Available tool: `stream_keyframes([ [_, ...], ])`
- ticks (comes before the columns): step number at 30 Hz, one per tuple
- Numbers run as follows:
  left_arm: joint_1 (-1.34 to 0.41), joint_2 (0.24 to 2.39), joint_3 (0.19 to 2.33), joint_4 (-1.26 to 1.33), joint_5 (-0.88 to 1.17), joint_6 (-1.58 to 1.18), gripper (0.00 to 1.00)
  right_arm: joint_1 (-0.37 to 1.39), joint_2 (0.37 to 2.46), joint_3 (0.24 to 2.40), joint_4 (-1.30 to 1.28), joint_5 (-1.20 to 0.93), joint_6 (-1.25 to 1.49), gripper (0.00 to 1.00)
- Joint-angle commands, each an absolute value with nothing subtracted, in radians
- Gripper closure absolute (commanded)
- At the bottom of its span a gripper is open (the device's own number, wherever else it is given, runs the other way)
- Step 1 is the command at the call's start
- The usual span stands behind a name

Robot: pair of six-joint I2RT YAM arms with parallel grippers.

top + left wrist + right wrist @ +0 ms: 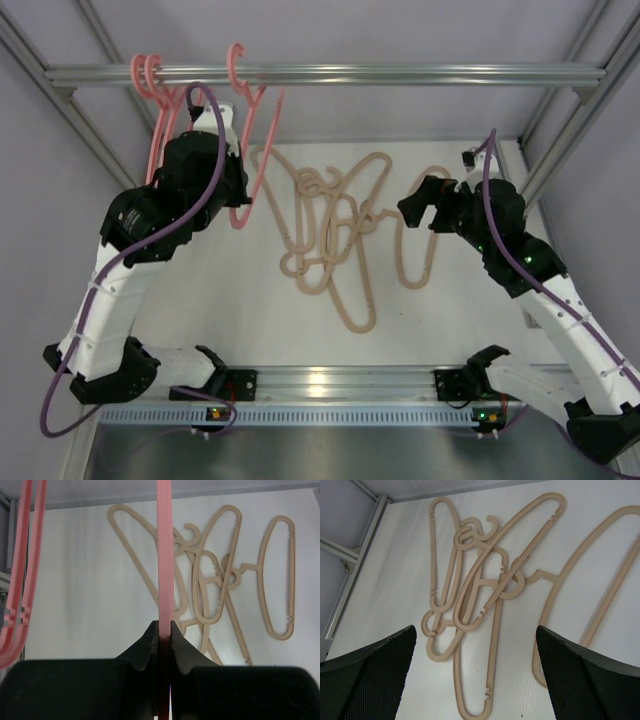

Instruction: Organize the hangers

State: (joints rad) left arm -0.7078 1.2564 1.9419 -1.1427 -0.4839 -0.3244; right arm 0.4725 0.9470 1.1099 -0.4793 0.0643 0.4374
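— Pink hanger (164, 555) in the left pincer (165, 630): jaws clenched on one thin strip, seen edge-on. From above we note it hooked over the silver bar (400, 74), its body slanting down to the pincer.

— Agreed. Two other pink hangers (148, 75) hang side by side on the bar, to its left. Right side?

— Right pincer (475, 635) released, jaws wide, nothing in it. It hovers above the right part of the beige hangers (335, 225), which lie flat and tangled on the tabletop (230, 310), loops and hooks crossing.

— Step in hand, as we judge it: hanging the third pink one. We cannot tell whether its hook sits fully on the bar.

— Next move, we reckon: the left pincer lets go only once the hook bears on the bar, then backs off without dragging the hanger sideways.

— And the pile?

— Harder. The pieces interlock. We would take the outermost beige hanger (292, 570), pinch a single strip and lift slowly so its neighbours do not ride up.

— Progress: pink ones at the bar, beige all down. Under half, we judge.
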Motion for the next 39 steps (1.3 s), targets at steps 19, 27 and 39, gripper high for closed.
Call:
stream_keyframes([
  [19, -0.322, 1.448, 2.125, -1.299, -0.235, -0.196, 1.0, 0.456, 0.91, 1.063, -0.371, 0.005, 0.436, 0.01],
  [27, -0.206, 1.473, 2.121, -1.309, -0.212, -0.198, 1.0, 0.456, 0.927, 1.051, -0.353, -0.04, 0.448, 0.01],
  [39, -0.121, 1.52, 2.135, -1.284, -0.182, -0.201, 1.0, 0.456, 0.937, 1.028, -0.328, -0.069, 0.459, 0.01],
])
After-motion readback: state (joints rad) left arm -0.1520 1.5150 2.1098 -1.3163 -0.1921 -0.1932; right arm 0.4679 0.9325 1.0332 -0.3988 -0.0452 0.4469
